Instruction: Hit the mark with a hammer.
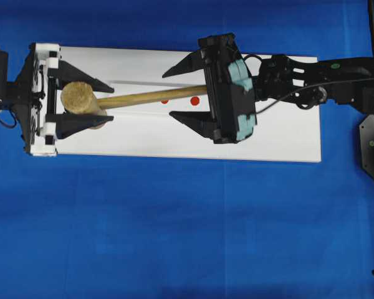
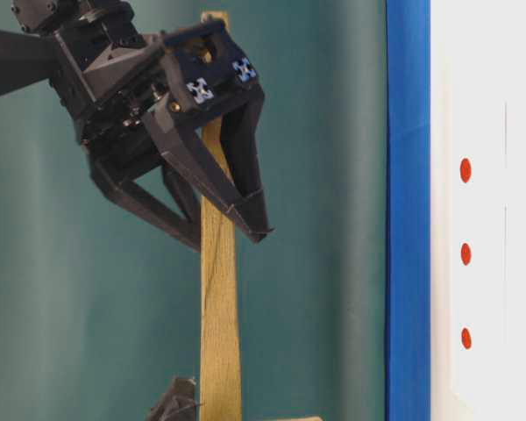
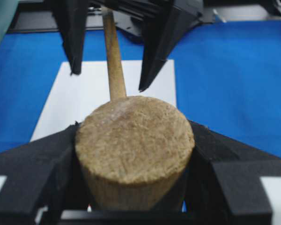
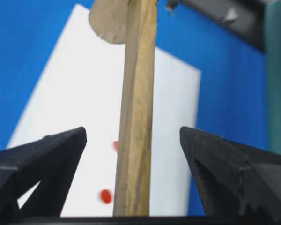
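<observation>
My left gripper (image 1: 81, 99) is clamped on the hammer (image 1: 81, 98) by its head, handle sticking out over the white board (image 1: 280, 140) and its red marks (image 1: 195, 101). My right gripper (image 1: 184, 96) is spread wide around the handle end, not touching it. Risk: only the round head is pinched, so the hammer could twist or sag; closing right off-center would knock it loose.

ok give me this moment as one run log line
left hand: shut on light wooden mallet head | right hand: open astride handle | red dots on white board: unstruck
</observation>
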Robot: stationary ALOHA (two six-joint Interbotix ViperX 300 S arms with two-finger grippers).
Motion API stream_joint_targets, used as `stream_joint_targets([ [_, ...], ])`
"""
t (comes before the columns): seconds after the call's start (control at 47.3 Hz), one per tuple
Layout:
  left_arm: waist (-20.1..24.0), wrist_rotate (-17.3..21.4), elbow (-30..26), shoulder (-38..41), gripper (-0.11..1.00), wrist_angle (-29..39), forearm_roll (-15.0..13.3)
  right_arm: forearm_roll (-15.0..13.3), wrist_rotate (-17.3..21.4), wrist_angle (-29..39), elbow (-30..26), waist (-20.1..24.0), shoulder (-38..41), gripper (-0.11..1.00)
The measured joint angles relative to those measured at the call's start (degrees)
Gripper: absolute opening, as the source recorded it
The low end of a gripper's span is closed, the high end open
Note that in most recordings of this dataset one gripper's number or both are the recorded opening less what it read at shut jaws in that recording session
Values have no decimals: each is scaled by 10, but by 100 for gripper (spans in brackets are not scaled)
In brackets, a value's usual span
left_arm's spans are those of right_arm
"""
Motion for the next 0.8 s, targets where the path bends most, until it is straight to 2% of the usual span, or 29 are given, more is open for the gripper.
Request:
stream_joint_targets([
  [0.19, -4, 15, 0, -1, 43, 0, 0, 40, 43, 21, -2, -3, 0, 90],
  [0.402, -4, 16, 0, -1, 43, 3, 1, 47, 89, 26, -2, -6, 1, 79],
  [0.465, -4, 16, 0, -2, 43, 4, 0, 47, 98, 27, -2, -6, 0, 67],
  [0.571, -4, 17, 0, -2, 43, 5, 0, 47, 105, 35, -2, -8, 1, 34],
  [0.677, -4, 18, 0, -1, 43, 6, 0, 48, 107, 47, -2, -11, 1, 8],
  [0.74, -5, 21, 0, -1, 43, 6, 1, 48, 107, 49, -2, -11, 0, 1],
  [0.804, -5, 21, 0, -1, 43, 6, 3, 48, 109, 50, -2, -11, 0, 1],
])
